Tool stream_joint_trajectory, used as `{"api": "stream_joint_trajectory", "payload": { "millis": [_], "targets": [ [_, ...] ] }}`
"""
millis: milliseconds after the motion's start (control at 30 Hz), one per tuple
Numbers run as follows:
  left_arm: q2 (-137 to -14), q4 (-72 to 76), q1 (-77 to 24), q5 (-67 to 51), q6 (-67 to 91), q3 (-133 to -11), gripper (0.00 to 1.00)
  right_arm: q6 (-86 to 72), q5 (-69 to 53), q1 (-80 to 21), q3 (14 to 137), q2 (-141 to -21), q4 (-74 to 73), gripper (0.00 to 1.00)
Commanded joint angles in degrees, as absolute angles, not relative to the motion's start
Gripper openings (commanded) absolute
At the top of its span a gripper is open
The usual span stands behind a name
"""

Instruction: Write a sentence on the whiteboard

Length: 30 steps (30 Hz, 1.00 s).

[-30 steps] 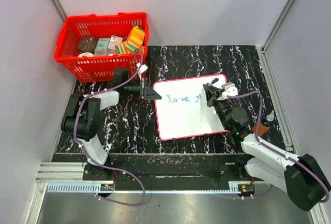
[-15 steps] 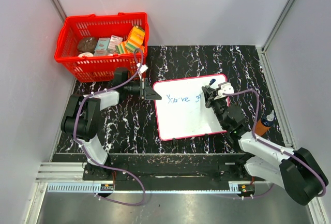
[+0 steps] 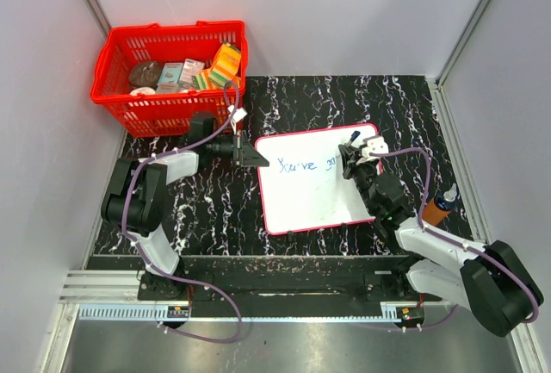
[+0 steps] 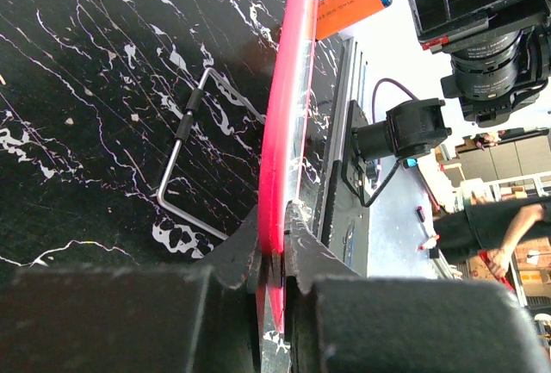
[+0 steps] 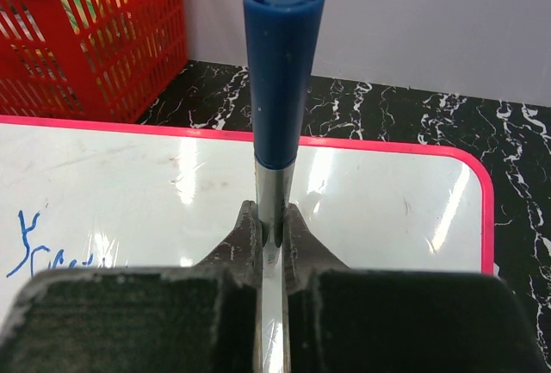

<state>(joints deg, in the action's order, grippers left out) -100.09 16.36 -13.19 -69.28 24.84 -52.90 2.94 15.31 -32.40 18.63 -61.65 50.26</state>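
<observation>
Left hand (image 4: 274, 251) pinches the board's (image 3: 312, 199) red edge; right hand (image 5: 272, 228) clamps a blue-ended marker (image 5: 281, 71) at the writing's (image 3: 303, 164) right end.

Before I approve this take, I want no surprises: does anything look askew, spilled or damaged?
The whiteboard lies askew, rotated against the edges of the table, its left edge pinched in the left end effector. Nothing looks spilled or damaged.
</observation>
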Motion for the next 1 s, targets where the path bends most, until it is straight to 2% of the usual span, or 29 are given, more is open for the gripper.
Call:
{"api": "stream_joint_trajectory", "payload": {
  "millis": [0,667,967],
  "targets": [
    [-99.3,15.1,-14.6,-63.5,15.6,-52.9,0.0,2.9,15.6,-31.9,19.8,-62.0,52.4,0.0],
    [-99.3,14.2,-14.7,-63.3,14.9,-53.2,0.0,1.9,13.3,-32.0,19.6,-63.1,51.6,0.0],
    [-99.4,14.1,-14.8,-63.1,14.7,-53.2,0.0,2.8,18.2,-31.7,18.7,-62.3,50.9,0.0]
  ]
}}
